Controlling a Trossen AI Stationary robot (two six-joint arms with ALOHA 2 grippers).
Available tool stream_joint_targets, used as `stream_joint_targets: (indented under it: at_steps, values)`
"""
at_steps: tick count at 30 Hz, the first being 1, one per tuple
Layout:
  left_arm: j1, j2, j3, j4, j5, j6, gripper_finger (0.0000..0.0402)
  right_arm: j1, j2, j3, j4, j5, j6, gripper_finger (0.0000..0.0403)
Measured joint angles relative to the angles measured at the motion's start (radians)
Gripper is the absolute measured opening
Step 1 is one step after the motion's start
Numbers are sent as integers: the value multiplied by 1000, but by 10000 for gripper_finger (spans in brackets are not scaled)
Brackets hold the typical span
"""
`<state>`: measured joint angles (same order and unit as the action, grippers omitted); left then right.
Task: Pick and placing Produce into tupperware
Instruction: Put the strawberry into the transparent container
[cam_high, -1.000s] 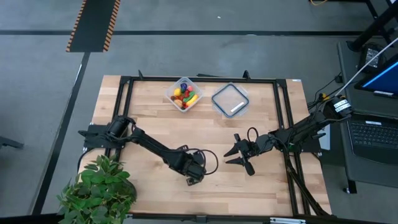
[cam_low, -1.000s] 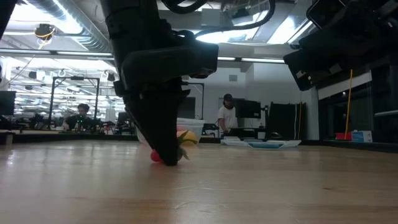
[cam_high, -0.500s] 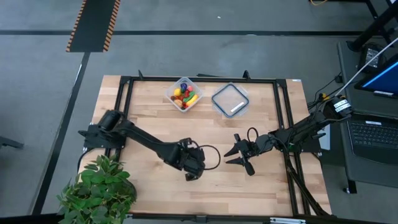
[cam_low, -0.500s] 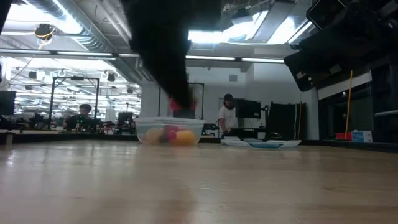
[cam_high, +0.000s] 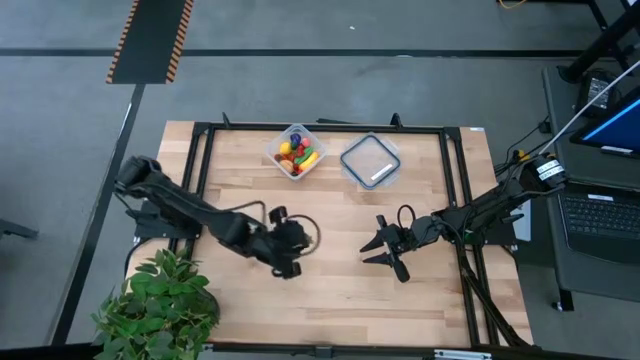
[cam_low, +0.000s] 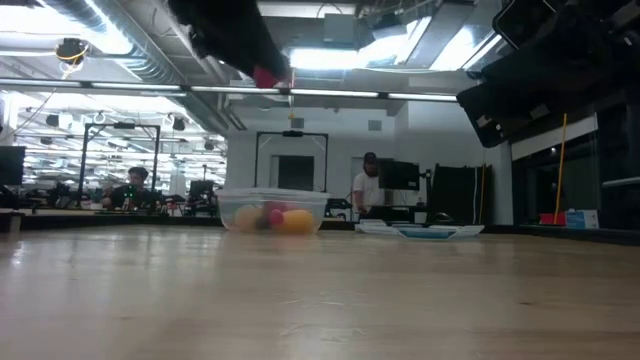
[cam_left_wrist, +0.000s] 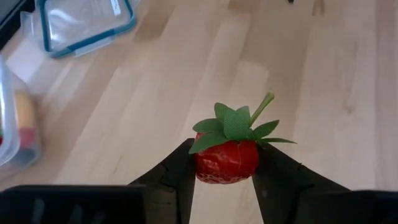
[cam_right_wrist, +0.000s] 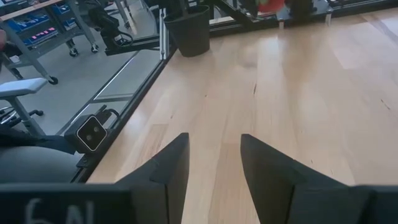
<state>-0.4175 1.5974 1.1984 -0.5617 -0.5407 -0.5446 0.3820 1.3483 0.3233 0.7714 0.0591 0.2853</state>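
My left gripper (cam_left_wrist: 225, 163) is shut on a toy strawberry (cam_left_wrist: 227, 158), red with green leaves, and hangs in the air over the middle of the table (cam_high: 285, 266); the low view shows it high above the wood (cam_low: 268, 72). The clear tupperware (cam_high: 296, 150) stands at the far edge on its base and holds several coloured produce pieces (cam_low: 272, 214); part of it shows in the left wrist view (cam_left_wrist: 15, 130). My right gripper (cam_high: 385, 252) waits open just right of the table's middle, well above the wood (cam_right_wrist: 214, 162). My left gripper pinches the strawberry's red body (cam_left_wrist: 214, 168) between its two fingers, one finger (cam_left_wrist: 180, 171) on each side. The green leaves (cam_left_wrist: 236, 123) stick out beyond the fingertips. The berry is lifted clear of the table.
The flat lid with a blue rim and white label (cam_high: 370, 160) lies right of the tub (cam_left_wrist: 84, 22). A potted plant (cam_high: 160, 305) stands at the table's near left corner. A black frame (cam_high: 320, 128) runs along the table edges. People show in the room behind (cam_low: 365, 190).
My left gripper has risen from the tabletop with the strawberry held in it and moved a little toward the far edge. The strawberry, which sat on the wood a second ago, is now lifted clear. The right arm has kept still.
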Motion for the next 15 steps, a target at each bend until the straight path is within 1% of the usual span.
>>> stream_joint_targets:
  at_steps: [4, 7, 12, 15]
  values:
    - [-3, -103, -167, 181, 1, 4, 122, 0, 0, 0, 4, 0, 1, 145]
    - [-3, -172, -289, 342, 19, 39, 122, 0, 0, 0, 4, 0, 0, 145]
    - [-3, -252, -486, 631, 65, 107, 122, 0, 0, 0, 3, 0, -1, 145]
    - [-3, -290, -590, 754, 66, 114, 122, 0, 0, 0, 2, 0, -1, 145]
